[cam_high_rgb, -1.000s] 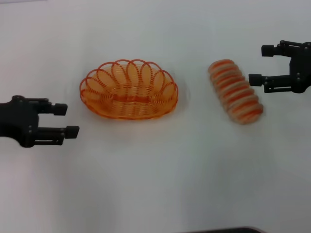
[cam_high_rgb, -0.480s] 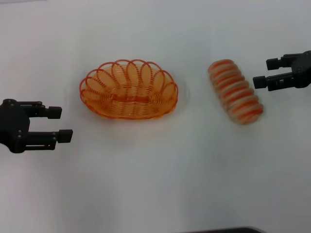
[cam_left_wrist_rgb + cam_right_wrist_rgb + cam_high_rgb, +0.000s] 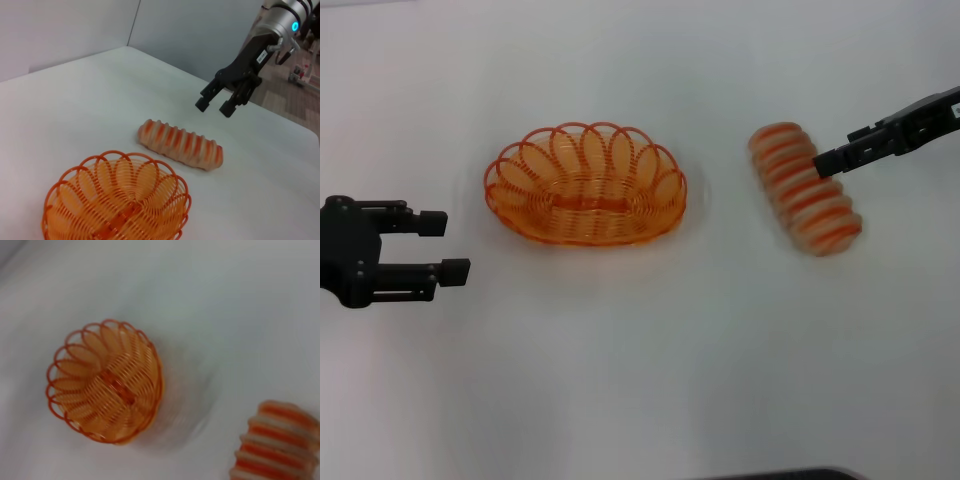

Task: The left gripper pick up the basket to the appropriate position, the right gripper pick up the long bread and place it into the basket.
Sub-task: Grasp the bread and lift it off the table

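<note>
The orange wire basket point(image 3: 585, 185) sits empty on the white table, left of centre. It also shows in the left wrist view point(image 3: 117, 200) and the right wrist view point(image 3: 105, 390). The long bread point(image 3: 805, 188) lies slantwise to its right, also in the left wrist view point(image 3: 180, 145) and at the edge of the right wrist view point(image 3: 275, 445). My left gripper point(image 3: 445, 245) is open and empty, a short way left of the basket. My right gripper point(image 3: 830, 160) hangs above the bread's right side, turned edge-on. In the left wrist view it point(image 3: 215, 106) is open and empty.
The white table point(image 3: 640, 380) carries only the basket and the bread. Its far corner and edge show in the left wrist view point(image 3: 300, 125), with floor beyond. A dark object point(image 3: 770, 474) peeks in at the head view's bottom edge.
My right gripper has turned edge-on and moved left, closer over the bread. My left gripper drew back a little to the left, away from the basket. Basket and bread have not moved.
</note>
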Motion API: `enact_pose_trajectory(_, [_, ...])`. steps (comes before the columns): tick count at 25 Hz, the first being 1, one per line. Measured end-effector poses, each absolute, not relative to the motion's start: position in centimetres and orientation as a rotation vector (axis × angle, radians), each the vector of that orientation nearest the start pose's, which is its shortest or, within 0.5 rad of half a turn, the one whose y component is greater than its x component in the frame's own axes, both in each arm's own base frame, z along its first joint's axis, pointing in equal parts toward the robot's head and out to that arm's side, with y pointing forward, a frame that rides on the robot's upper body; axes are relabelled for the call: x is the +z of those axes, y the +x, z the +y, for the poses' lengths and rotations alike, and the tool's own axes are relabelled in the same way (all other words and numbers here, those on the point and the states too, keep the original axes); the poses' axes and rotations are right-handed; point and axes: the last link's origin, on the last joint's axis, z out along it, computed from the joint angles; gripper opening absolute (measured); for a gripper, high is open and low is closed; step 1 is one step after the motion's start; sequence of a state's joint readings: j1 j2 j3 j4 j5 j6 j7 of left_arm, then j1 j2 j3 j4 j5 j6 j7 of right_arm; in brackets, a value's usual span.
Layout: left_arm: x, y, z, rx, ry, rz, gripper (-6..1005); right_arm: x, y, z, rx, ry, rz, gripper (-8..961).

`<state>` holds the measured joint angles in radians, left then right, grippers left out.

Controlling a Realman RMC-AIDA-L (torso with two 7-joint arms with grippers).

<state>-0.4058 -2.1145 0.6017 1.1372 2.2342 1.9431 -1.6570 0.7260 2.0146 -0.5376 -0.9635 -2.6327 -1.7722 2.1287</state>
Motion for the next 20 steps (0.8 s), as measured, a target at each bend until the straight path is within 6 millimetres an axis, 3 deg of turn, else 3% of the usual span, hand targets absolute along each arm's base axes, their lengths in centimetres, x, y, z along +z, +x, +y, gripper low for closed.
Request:
enact_pose_trajectory(9, [6.4,-26.8,27.8,-0.446,-2.862,-0.754,703,6.1,22.9,37.3,-0.274,-2.569,1.424,946])
enact_pose_trajectory(20, [6.5,-26.8,27.9,-0.447,-2.855,-0.750,703,5.6,22.2,37.9,-0.464,-2.442,1.487,945])
